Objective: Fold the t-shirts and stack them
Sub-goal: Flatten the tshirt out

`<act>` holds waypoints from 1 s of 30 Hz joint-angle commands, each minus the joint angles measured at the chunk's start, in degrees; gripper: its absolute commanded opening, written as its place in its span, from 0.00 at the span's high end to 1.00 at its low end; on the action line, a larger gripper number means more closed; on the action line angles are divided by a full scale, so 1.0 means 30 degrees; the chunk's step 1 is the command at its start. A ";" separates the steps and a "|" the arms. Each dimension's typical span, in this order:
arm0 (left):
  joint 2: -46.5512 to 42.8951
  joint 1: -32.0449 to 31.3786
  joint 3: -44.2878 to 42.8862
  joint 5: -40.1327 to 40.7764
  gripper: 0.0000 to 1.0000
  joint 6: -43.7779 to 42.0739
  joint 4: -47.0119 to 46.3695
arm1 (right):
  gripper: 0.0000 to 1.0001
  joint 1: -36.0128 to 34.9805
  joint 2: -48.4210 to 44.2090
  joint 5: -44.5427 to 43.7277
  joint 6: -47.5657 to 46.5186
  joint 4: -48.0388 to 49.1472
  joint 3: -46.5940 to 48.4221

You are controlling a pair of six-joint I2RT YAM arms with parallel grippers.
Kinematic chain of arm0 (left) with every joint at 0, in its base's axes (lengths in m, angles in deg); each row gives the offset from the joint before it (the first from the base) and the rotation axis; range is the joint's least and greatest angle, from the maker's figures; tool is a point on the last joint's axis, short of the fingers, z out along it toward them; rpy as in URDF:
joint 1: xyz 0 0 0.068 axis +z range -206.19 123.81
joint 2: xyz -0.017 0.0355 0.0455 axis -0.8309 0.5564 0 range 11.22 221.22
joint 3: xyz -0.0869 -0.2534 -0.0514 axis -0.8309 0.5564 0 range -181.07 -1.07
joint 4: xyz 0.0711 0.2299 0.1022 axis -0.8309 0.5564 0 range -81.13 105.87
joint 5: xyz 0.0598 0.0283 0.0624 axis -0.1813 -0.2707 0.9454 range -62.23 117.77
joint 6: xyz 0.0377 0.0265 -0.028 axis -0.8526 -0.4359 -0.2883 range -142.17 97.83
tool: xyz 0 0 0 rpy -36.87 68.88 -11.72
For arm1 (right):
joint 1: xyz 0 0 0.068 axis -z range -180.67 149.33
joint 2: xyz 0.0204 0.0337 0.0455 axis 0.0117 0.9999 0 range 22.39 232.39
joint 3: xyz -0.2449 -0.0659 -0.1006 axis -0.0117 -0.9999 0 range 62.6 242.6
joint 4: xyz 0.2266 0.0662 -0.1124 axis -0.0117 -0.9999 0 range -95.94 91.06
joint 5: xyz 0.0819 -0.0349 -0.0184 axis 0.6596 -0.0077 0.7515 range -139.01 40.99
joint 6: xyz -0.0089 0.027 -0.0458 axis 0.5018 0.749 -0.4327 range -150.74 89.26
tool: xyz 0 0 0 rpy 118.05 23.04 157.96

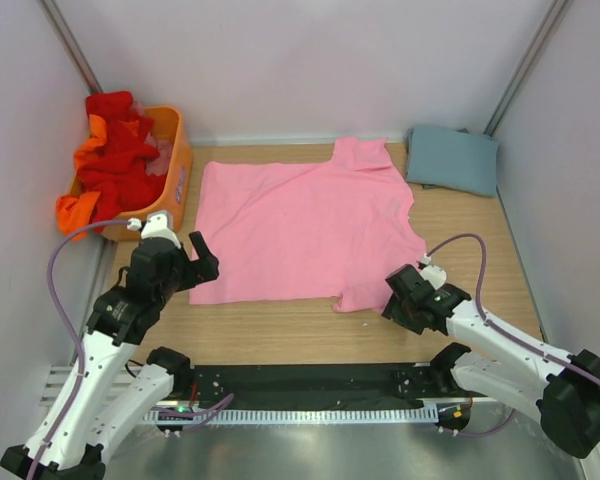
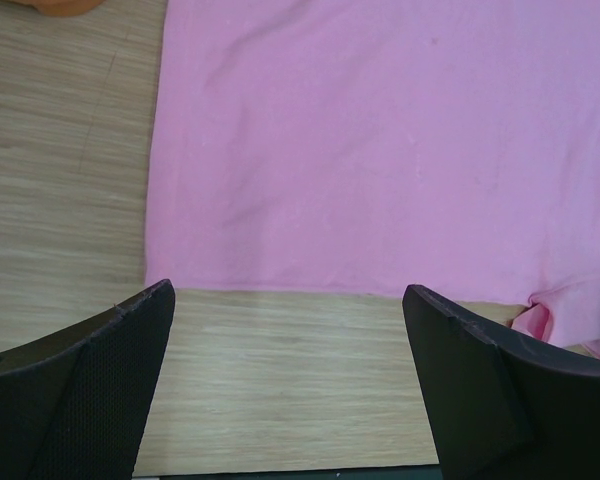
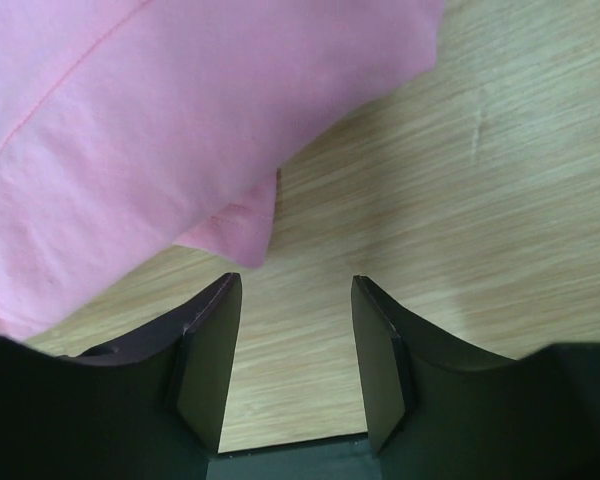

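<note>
A light pink t-shirt lies spread flat on the wooden table. It also shows in the left wrist view and the right wrist view. A folded grey-blue t-shirt lies at the back right. Red and orange t-shirts are heaped in the orange basket at the back left. My left gripper is open and empty by the pink shirt's near left corner. My right gripper is open and empty just right of the near sleeve.
White walls close in the table on the left, back and right. A black rail runs along the near edge between the arm bases. Bare wood lies in front of the pink shirt and to its right.
</note>
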 commanded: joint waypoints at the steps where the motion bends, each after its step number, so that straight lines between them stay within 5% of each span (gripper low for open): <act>1: 0.0062 0.0016 -0.0046 0.0064 0.04 0.0113 -0.0236 | 0.46 -0.0133 0.0606 -0.1004 -0.0336 0.1770 0.0086; 16: 0.0356 0.0016 0.0013 -0.0082 0.04 0.0084 -0.0353 | 0.56 -0.0104 0.2162 -0.1385 -0.0747 0.3737 -0.0471; 20: 0.0502 0.0016 0.0013 -0.0141 0.04 0.0025 -0.0354 | 0.90 -0.0104 0.2250 -0.1181 -0.1127 0.3767 -0.0441; 22: 0.0473 0.0016 -0.0016 -0.0112 0.04 0.0025 -0.0354 | 0.99 -0.0104 0.2046 -0.0947 -0.1302 0.3651 -0.0383; 30: 0.0210 0.0016 0.0013 0.0006 0.04 -0.0004 -0.0412 | 0.99 -0.0133 -0.1906 -0.1970 -0.0662 -0.2958 0.3275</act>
